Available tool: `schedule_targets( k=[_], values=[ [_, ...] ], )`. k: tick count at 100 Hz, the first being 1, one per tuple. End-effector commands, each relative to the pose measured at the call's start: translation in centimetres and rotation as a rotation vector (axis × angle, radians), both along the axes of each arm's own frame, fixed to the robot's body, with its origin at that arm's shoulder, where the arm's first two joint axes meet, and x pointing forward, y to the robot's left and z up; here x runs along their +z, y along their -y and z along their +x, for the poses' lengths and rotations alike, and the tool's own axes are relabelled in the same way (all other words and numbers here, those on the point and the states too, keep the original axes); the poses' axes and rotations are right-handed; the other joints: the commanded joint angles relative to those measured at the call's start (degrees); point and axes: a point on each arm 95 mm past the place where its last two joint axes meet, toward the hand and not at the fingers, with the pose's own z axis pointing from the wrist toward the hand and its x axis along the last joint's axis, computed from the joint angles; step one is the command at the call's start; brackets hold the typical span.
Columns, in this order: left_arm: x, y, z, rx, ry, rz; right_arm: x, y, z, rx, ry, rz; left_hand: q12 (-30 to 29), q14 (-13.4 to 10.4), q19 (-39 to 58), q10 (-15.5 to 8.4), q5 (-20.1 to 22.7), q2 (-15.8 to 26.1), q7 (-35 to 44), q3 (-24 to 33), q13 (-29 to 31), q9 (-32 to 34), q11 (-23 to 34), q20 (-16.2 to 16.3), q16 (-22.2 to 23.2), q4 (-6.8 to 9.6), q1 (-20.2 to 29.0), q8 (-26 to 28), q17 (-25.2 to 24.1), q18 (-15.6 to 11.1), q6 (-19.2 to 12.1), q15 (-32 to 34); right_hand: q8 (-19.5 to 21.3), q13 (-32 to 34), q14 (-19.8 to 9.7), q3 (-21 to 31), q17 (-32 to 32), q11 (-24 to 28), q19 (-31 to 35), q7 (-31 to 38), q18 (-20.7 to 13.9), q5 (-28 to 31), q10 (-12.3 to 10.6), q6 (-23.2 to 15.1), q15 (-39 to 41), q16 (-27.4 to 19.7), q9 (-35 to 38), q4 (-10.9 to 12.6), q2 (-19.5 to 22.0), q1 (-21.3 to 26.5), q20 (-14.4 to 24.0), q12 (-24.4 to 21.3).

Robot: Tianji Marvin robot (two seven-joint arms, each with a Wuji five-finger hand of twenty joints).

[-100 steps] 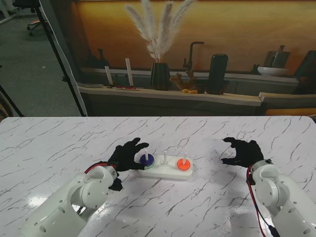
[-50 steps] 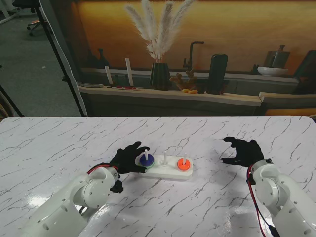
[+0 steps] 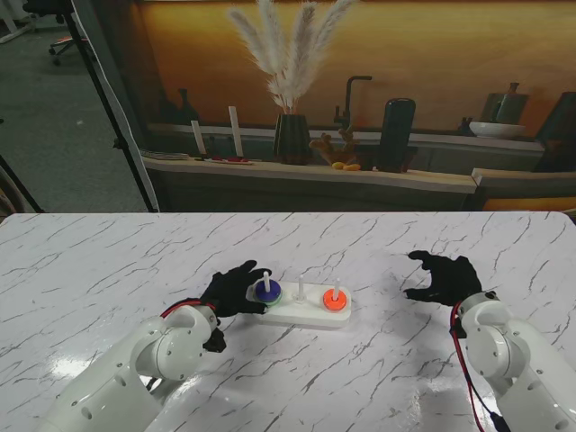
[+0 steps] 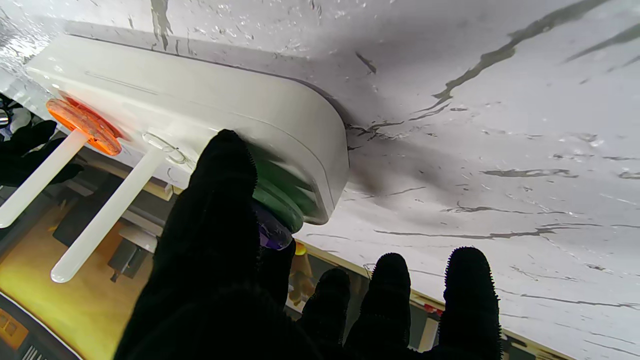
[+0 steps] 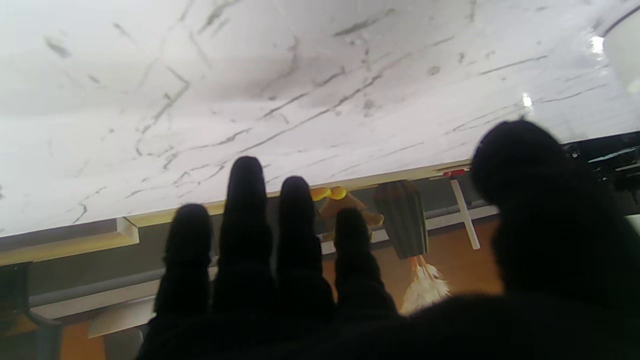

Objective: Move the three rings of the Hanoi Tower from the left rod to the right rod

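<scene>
The white Hanoi base (image 3: 301,317) lies mid-table with three rods. On its left rod a blue ring (image 3: 266,291) rests on a green ring (image 3: 274,301). An orange ring (image 3: 335,301) sits on the right rod. The middle rod (image 3: 301,290) is bare. My left hand (image 3: 234,291) is at the left rod, thumb and a finger open around the blue ring. In the left wrist view the thumb (image 4: 215,210) covers part of the green ring (image 4: 280,197) and the blue ring (image 4: 272,232). My right hand (image 3: 443,277) hovers open to the right of the base, holding nothing.
The marble table (image 3: 108,261) stretches wide on both sides of the base. Beyond its far edge a counter holds a dark vase with pampas grass (image 3: 290,135), a tap and a dark cylinder (image 3: 397,135). In the right wrist view my fingers (image 5: 245,220), marble and the counter show.
My left hand moved down at the left rod and its thumb and fingers stayed open around the blue ring. The right hand stayed still.
</scene>
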Motion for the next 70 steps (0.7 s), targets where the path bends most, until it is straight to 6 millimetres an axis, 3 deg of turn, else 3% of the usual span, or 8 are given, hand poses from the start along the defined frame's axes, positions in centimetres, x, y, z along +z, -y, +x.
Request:
schedule_targets(
  k=[1,26,70],
  values=[
    [-0.35,0.42,-0.28,-0.013,-0.012,-0.012,-0.37,-0.39,-0.32,0.004,-0.009,0.004,0.52,-0.84,2.17,-0.04,1.04,3.41,0.64,0.27,1.28,1.11,0.12,0.23,0.73,0.24,3.78,0.85,0.11,0.74,-0.75,0.37,-1.0,0.68,-0.79,-0.99,-0.3,0.96,1.08,0.56,18.2,0.28,-0.41,0.29,1.2,0.21,1.23,1.4,0.7,-0.06,-0.25,-0.06],
    [-0.26,0.4,-0.3,-0.007,-0.01,-0.017,-0.41,-0.46,-0.35,0.005,-0.011,0.005,0.63,-0.78,3.1,-0.03,2.17,4.72,1.57,-0.75,1.51,1.97,0.35,0.18,1.01,-0.16,4.32,1.35,-0.01,0.88,-1.44,0.78,-1.05,0.62,-0.7,-1.01,-0.42,0.98,1.03,0.56,18.18,0.29,-0.33,0.28,1.21,0.21,1.2,1.4,0.69,0.03,-0.28,-0.06],
    [0.02,0.18,-0.44,-0.012,-0.029,-0.021,-0.46,-0.48,-0.36,0.006,-0.013,-0.001,0.4,-0.62,1.38,0.07,1.01,-0.74,1.02,-0.65,0.54,1.22,-0.1,-1.33,0.47,1.33,3.45,1.36,-1.24,0.89,-0.59,-0.12,-1.04,0.65,-0.79,-1.24,-0.31,1.04,1.13,0.71,18.15,0.24,-0.44,-0.2,1.29,0.22,1.15,1.35,0.73,0.62,-0.25,-0.06]
  ],
)
